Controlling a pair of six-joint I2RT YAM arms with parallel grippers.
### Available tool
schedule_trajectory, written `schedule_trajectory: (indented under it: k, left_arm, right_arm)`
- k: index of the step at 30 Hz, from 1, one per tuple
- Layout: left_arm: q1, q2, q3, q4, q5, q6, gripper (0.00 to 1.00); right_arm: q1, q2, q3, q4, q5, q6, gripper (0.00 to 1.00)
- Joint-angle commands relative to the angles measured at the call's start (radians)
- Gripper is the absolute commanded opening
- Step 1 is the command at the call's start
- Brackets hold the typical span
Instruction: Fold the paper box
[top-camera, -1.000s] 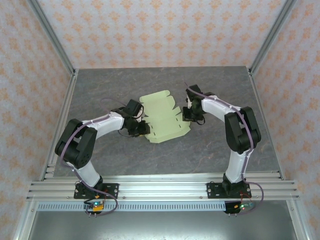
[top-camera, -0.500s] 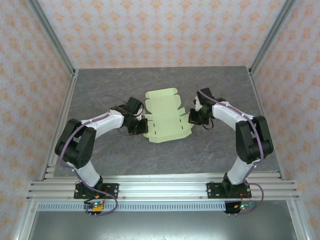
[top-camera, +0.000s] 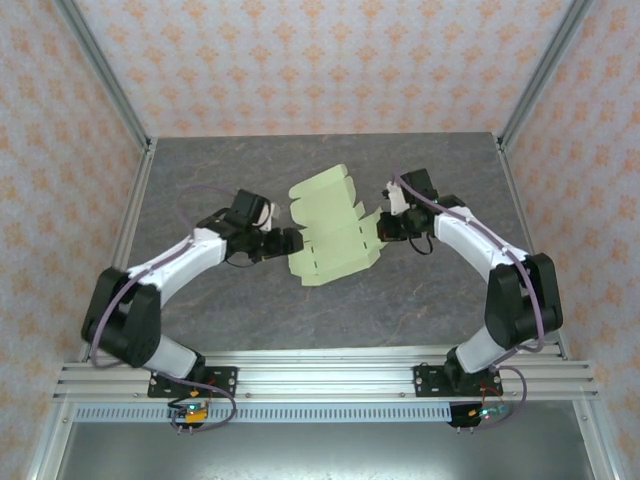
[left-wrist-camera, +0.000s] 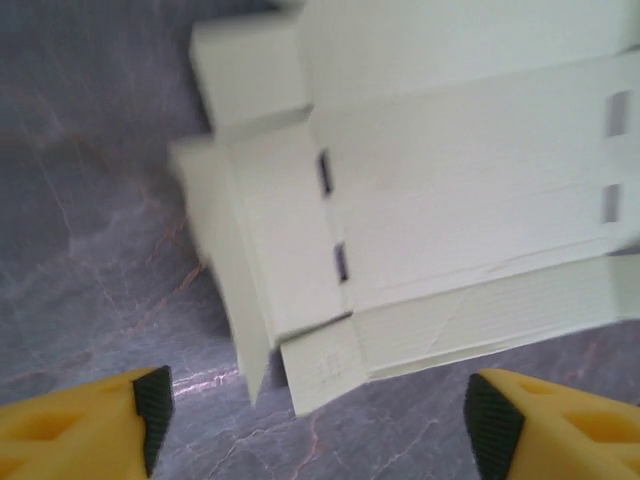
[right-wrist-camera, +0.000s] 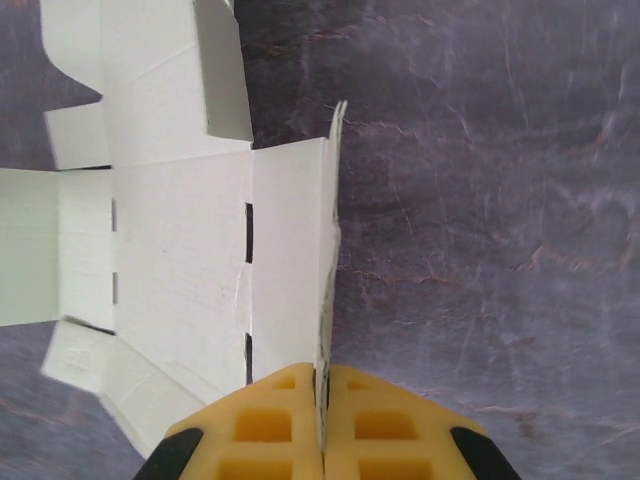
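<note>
The paper box (top-camera: 331, 227) is a pale green die-cut sheet with flaps and slots, lying mid-table and tilted. My right gripper (top-camera: 384, 228) is shut on the sheet's right side flap (right-wrist-camera: 328, 240), which stands upright on edge between the yellow fingers (right-wrist-camera: 270, 425). The rest of the sheet (right-wrist-camera: 170, 240) spreads flat to the left of that flap. My left gripper (top-camera: 290, 242) is open just off the sheet's left edge, with its yellow fingertips (left-wrist-camera: 150, 405) wide apart and nothing between them. The sheet's near corner tab (left-wrist-camera: 325, 365) and a raised left flap (left-wrist-camera: 235, 300) lie ahead of it.
The table is a dark grey stone-patterned surface (top-camera: 250, 310) inside a metal frame with patterned walls. Aluminium rails (top-camera: 330, 375) run along the near edge where both arm bases are bolted.
The left gripper has risen beside the sheet's left edge and stands open. The right gripper has lifted the right flap upright, and the sheet has rotated a little.
</note>
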Motion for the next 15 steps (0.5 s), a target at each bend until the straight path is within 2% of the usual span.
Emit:
schedule_trajectory:
  k: [1, 6, 15]
  left_arm:
    - [0.024, -0.149, 0.020, 0.043, -0.082, 0.017, 0.86]
    - [0.065, -0.226, 0.130, -0.027, -0.083, 0.099, 0.90]
    - [0.067, -0.083, 0.240, -0.046, -0.088, 0.169, 0.90]
  right_arm:
    - [0.043, -0.051, 0.051, -0.060, 0.118, -0.334, 0.02]
    - [0.058, -0.049, 0.103, -0.112, 0.147, -0.651, 0.00]
    - [0.083, 0.073, 0.207, -0.136, 0.322, -1.156, 0.00]
